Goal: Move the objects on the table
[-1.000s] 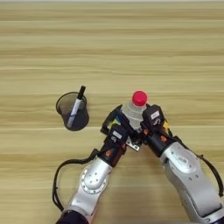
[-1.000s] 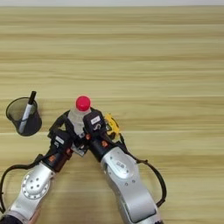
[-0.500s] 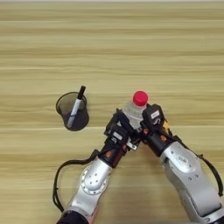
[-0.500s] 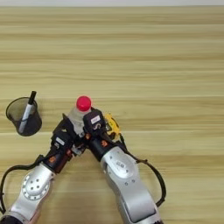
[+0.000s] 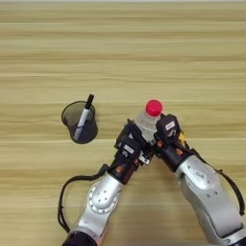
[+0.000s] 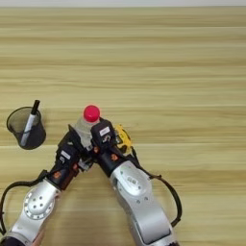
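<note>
Left hand (image 5: 136, 144): against the left side of upright clear plastic bottle with red cap (image 5: 150, 117); finger spread unreadable. Right hand (image 5: 161, 139): against its right side, likewise unreadable. Yellow-and-black tape measure (image 6: 122, 138): just right. Black mesh cup with marker (image 5: 79, 121): left, apart. Light wooden table (image 5: 144, 53).

I see the clear plastic bottle with a red cap (image 5: 150, 117) standing upright toward the near edge of the light wooden table (image 5: 144, 48), the yellow-and-black tape measure (image 6: 123, 140) just beside it.
</note>
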Motion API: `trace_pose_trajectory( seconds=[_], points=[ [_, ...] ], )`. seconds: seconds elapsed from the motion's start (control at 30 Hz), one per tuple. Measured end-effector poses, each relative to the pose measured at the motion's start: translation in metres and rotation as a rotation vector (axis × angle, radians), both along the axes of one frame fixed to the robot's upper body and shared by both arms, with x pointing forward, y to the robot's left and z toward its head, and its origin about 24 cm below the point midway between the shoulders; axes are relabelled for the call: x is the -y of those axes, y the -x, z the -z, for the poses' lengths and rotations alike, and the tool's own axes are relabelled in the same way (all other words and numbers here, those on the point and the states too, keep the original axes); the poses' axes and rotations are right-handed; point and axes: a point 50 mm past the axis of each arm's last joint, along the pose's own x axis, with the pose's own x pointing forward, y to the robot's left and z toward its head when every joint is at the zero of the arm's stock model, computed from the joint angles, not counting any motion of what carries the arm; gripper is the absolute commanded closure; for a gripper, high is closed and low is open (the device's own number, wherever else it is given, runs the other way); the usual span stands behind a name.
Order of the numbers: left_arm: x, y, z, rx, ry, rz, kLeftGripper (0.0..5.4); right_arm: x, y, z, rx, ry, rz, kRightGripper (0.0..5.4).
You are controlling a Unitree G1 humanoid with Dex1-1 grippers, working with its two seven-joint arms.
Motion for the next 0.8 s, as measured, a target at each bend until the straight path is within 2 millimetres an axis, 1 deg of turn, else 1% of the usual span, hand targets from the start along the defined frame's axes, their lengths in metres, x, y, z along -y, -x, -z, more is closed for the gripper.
trace_pose_trajectory(
  seconds=[0.03,0.07,0.23,0.53,0.63,0.7,0.8],
  points=[
    [0.000,0.000,0.000,0.001,0.000,-0.001,2.08,0.000,0.000,0.000,0.001,0.000,0.002,1.47],
    [-0.001,0.000,0.000,0.001,0.000,-0.002,2.10,0.001,-0.001,-0.001,0.003,-0.002,0.004,1.42],
    [-0.002,-0.001,0.000,0.000,0.001,-0.008,2.25,0.003,-0.002,-0.002,0.012,-0.007,0.019,0.78],
    [-0.006,-0.002,-0.001,0.008,0.013,-0.029,2.26,0.005,-0.003,-0.006,0.045,-0.024,0.028,0.00],
    [-0.008,-0.002,0.001,-0.005,0.018,-0.045,2.27,0.005,-0.002,-0.010,0.070,-0.042,0.024,0.00],
    [-0.008,-0.004,0.001,-0.007,0.017,-0.050,2.27,-0.001,0.000,-0.019,0.110,-0.090,-0.003,0.00],
    [-0.008,-0.005,0.001,-0.008,0.016,-0.049,2.27,-0.004,0.001,-0.026,0.143,-0.131,-0.011,0.00]
  ],
)
